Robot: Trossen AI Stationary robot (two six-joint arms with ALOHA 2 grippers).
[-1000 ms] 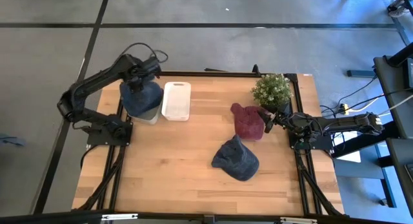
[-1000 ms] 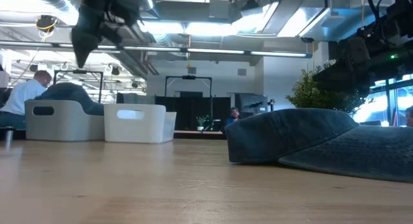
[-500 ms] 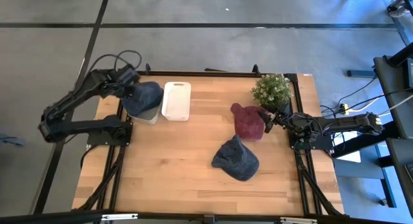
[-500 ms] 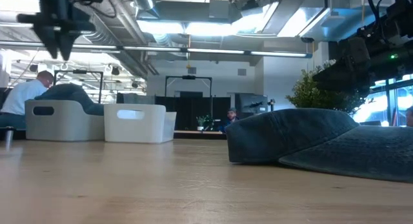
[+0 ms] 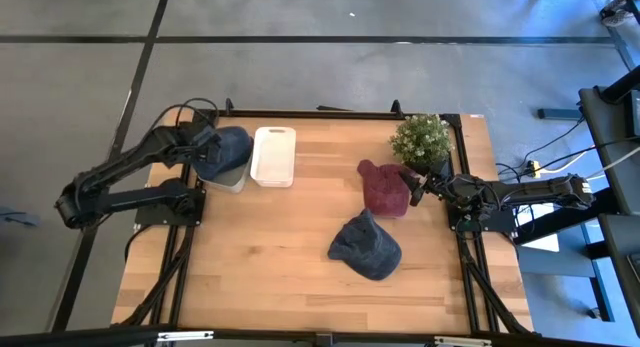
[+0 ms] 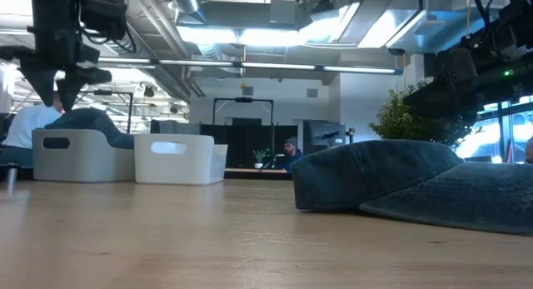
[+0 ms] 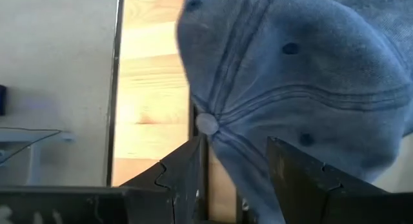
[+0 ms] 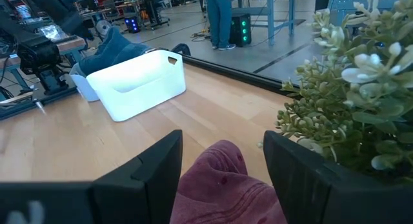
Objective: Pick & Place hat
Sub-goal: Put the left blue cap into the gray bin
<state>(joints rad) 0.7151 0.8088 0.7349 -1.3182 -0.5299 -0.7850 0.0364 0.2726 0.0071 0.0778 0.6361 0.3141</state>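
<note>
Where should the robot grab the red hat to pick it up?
Probably the raised crown of the red hat, from above. It lies flat on the table, so the soft bump in the middle gives the jaws cloth to pinch. The right gripper sits right beside it, jaws open, next to the plant.

The left gripper (image 5: 203,147) has come down at the grey bin (image 5: 226,177) and shifted slightly toward the front, and the left arm (image 5: 115,172) now sticks out farther to the left. In the low view the gripper (image 6: 62,87) has shifted left and come down, now just above the blue cap (image 6: 87,120) in that bin. Far behind, a person (image 6: 288,151) has moved a little to the left.
</note>
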